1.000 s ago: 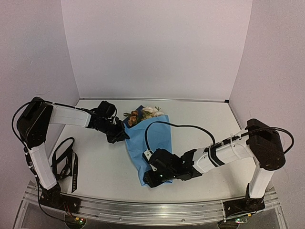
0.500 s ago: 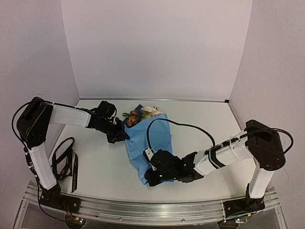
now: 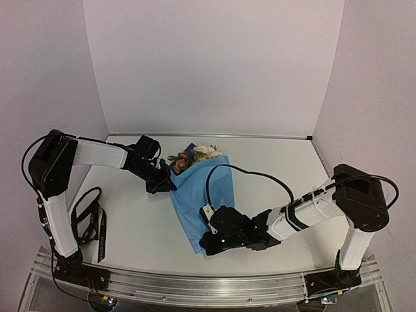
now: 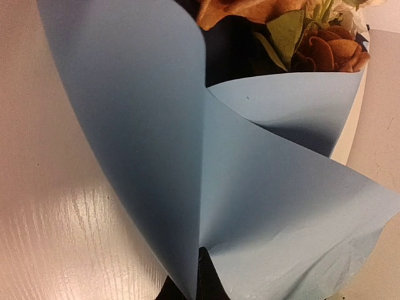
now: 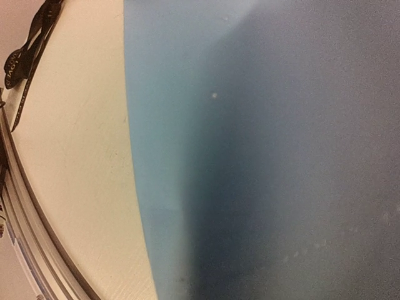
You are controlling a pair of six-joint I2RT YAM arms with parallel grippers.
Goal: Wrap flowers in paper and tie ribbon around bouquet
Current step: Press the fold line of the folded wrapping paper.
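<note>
Top external view: a pale desk (image 3: 279,169) is boxed in by plain whitish walls (image 3: 214,65), with a metal rail (image 3: 195,286) along its near edge by my bases. My left arm reaches low across the desk, and my left pincer (image 3: 165,185) is clamped on the left edge of the light blue paper (image 3: 201,195). My right arm stretches low to the left. My right pincer (image 3: 207,244) is closed at the cone's narrow tip; whether paper sits between its jaws I cannot tell. Flowers (image 3: 195,155) poke from the wide end, just beyond my left pincer. The black ribbon (image 3: 88,218) lies well left of both pincers.
</note>
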